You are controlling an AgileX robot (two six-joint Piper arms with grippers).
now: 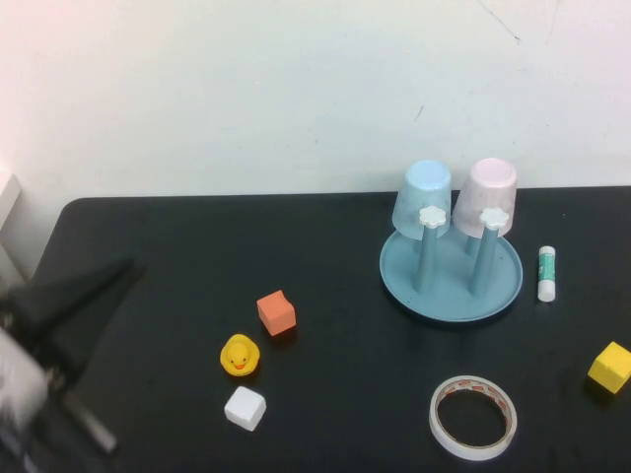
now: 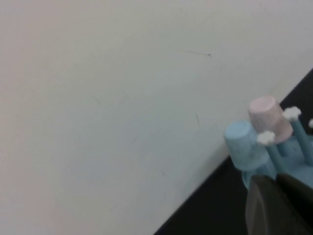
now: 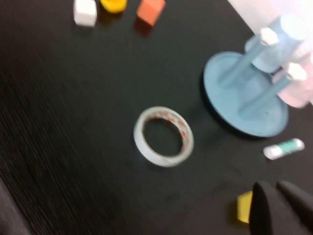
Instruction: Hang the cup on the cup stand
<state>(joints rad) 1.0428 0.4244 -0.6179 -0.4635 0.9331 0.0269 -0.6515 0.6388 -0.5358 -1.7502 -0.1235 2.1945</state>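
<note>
**Pink cup already sitting upside down on the stand**

I am seeing the cup (image 1: 490,193) resting inverted over a rear peg of the cup stand (image 1: 452,279). I am judging it light, slick, thin-walled; best pinched across its sides. My left gripper (image 2: 276,205) and right gripper (image 3: 279,208) are hanging closed, empty, well apart from it.

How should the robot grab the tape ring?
The tape ring lies flat, hole up. Probably best: come straight down, one finger inside the hole and one outside, pinching its near wall. The right tool, shut, is nearer; the left tool, also shut, is raised off at the table's left.
</note>
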